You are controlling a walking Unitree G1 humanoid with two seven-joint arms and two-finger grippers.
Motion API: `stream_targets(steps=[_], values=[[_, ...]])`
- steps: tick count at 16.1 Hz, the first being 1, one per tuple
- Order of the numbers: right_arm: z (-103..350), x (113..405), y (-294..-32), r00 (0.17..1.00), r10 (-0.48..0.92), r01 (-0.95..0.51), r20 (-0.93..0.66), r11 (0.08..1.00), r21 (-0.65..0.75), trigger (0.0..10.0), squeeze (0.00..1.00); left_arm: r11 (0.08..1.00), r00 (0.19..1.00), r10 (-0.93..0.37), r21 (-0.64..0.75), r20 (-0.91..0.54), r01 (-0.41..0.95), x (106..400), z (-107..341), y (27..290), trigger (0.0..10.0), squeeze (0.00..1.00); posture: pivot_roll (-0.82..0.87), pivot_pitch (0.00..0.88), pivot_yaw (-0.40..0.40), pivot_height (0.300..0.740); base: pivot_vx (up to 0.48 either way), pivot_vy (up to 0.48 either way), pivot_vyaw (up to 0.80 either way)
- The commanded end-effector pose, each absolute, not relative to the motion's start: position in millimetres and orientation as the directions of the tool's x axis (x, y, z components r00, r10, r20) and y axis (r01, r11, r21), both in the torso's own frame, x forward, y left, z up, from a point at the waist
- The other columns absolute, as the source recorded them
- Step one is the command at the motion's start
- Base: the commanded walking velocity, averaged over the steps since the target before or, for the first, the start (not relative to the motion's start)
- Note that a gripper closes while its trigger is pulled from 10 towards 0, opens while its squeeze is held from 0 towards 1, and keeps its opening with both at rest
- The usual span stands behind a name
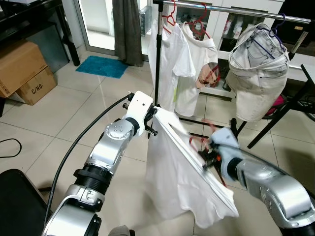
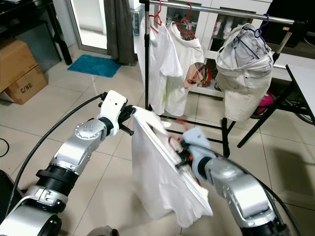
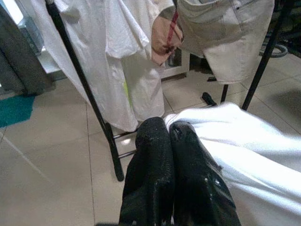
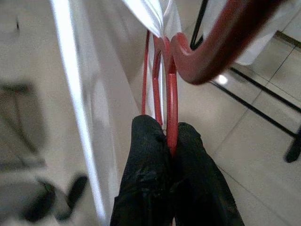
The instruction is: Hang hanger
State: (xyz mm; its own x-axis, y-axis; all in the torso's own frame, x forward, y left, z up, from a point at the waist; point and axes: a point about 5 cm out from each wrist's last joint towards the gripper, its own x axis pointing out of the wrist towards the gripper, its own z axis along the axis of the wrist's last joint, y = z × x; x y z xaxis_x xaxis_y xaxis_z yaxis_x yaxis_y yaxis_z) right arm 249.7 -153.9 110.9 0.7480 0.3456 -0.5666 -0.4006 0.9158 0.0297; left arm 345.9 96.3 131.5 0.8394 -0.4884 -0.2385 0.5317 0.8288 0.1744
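white cotton fills the middle of my head view: a t-shirt (image 1: 182, 182) only partly on a red hanger (image 1: 199, 143), stretched between my two arms in front of the garment rack (image 1: 236, 10). my left gripper (image 1: 152, 120) pinches one shoulder of the shirt, and my right gripper (image 1: 212, 156) holds the hanger low and to the right, so the garment hangs on a slant, well below the rail. on that rail already hang two white shirts (image 1: 184, 64) on red hangers and a pair of pale denim shorts (image 1: 256, 73) on a purple one.

from my left wrist, my black fingers (image 3: 183, 165) sit pressed together with white fabric (image 3: 244, 141) caught at their tips; the rack's upright pole (image 3: 84, 89) stands ahead.

from my right wrist, my fingers (image 4: 150, 160) are clamped on the hanger's red wire (image 4: 170, 108) just under the curved hook (image 4: 221, 42), which looks blurred.

to do this well, i judge i should get the shirt fully on the hanger, then raise the hook above the rail, aim for the gap between the shirts and the shorts, and let the left side go only once the hook bears weight.
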Motion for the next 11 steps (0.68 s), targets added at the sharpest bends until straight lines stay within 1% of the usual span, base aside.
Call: stream_targets(steps=[1, 3, 4, 5, 7, 9, 11], values=[[116.2, 256.0, -159.2, 0.786, 0.318, -0.332, -0.53, 0.94, 0.072, 10.0, 0.0, 0.804, 0.827, -0.532, 0.199, -0.181, 0.56, 345.7, 145.3, 90.8, 0.0, 0.0, -0.05, 0.0, -0.025, 0.74, 0.0, 0.0, 0.0], [125.8, 266.8, -152.6, 0.851, 0.314, -0.252, -0.421, 0.948, 0.196, 10.0, 0.0, 0.736, 0.76, -0.627, 0.192, -0.169, 0.65, 336.5, 146.7, 75.2, 0.0, 0.0, -0.04, 0.0, -0.023, 0.74, 0.0, 0.0, 0.0], [127.5, 268.6, -151.5, 0.86, 0.311, -0.238, -0.404, 0.946, 0.22, 10.0, 0.0, 0.723, 0.746, -0.646, 0.185, -0.164, 0.666, 334.5, 147.2, 71.7, 0.0, 0.0, -0.04, 0.0, -0.023, 0.74, 0.0, 0.0, 0.0], [130.8, 271.9, -145.1, 0.862, 0.333, -0.242, -0.382, 0.933, 0.267, 10.0, 0.0, 0.709, 0.72, -0.679, 0.126, -0.142, 0.693, 330.0, 149.4, 60.1, 0.0, 0.0, -0.04, 0.0, -0.02, 0.74, 0.0, 0.0, 0.0], [131.2, 274.8, -142.5, 0.869, 0.317, -0.238, -0.38, 0.941, 0.24, 10.0, 0.0, 0.681, 0.681, -0.721, 0.048, -0.125, 0.73, 324.4, 152.0, 47.5, 0.0, 0.0, -0.04, 0.0, -0.017, 0.74, 0.0, 0.0, 0.0], [127.2, 277.4, -144.5, 0.877, 0.272, -0.206, -0.397, 0.958, 0.202, 10.0, 0.0, 0.653, 0.649, -0.754, -0.012, -0.099, 0.757, 320.4, 158.4, 40.6, 0.0, 0.0, -0.04, 0.0, -0.018, 0.74, 0.0, 0.0, 0.0], [121.5, 275.3, -143.0, 0.857, 0.278, -0.235, -0.434, 0.96, 0.152, 10.0, 0.0, 0.656, 0.653, -0.755, -0.065, -0.062, 0.752, 320.6, 165.8, 39.7, 0.0, 0.0, -0.04, 0.0, -0.018, 0.74, 0.0, 0.0, 0.0]])
